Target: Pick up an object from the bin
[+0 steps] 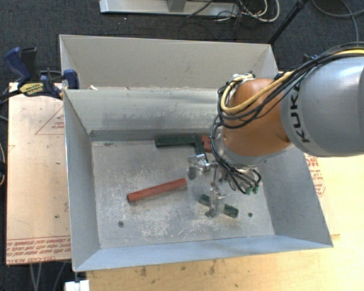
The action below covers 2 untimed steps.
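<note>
Grey scuffed metal makes up the floor of the bin [79,180], which sits among cardboard on a dark carpeted floor. Toward the front right of that floor lies a small dark green block [230,211], flat on the metal. The gripper [214,206] is low in the bin, with its tip over the block's middle, or perhaps touching it; which of the two I cannot tell. Nor can I tell whether the gripper is parted or closed, and nothing shows the block as caught in it.

Left of them, well apart, a red-brown bar [158,191] lies at a slant near the middle of the floor. A longer dark green bar [176,141] rests along the foot of the back wall. Above the gripper hangs the arm's orange cover [255,120] with its cables.

My reading is that the pick is at its approach or grasp stage. The descent looks done, but the block lies on the floor, so securing it and lifting it clear of the bin remain.
</note>
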Available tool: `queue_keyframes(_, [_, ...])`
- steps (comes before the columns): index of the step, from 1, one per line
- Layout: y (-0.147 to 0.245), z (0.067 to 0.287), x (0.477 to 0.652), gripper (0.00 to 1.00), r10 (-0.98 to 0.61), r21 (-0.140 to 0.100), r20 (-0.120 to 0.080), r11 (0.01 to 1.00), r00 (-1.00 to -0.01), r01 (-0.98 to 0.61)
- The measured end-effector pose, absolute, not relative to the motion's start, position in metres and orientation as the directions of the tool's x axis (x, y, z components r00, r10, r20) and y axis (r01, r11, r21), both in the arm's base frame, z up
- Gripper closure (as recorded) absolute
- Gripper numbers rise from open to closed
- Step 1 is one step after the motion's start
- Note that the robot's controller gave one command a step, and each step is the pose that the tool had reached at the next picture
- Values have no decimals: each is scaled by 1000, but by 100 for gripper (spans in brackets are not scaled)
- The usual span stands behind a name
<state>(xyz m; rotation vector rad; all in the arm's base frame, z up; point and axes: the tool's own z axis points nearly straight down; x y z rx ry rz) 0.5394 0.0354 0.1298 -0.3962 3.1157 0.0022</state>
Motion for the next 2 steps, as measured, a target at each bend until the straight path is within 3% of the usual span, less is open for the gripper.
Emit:
queue_keyframes(1, [-34,70,539,100,-218,0,0,976,-976,-218])
queue_keyframes(2, [-34,70,539,100,-219,0,0,976,-976,-219])
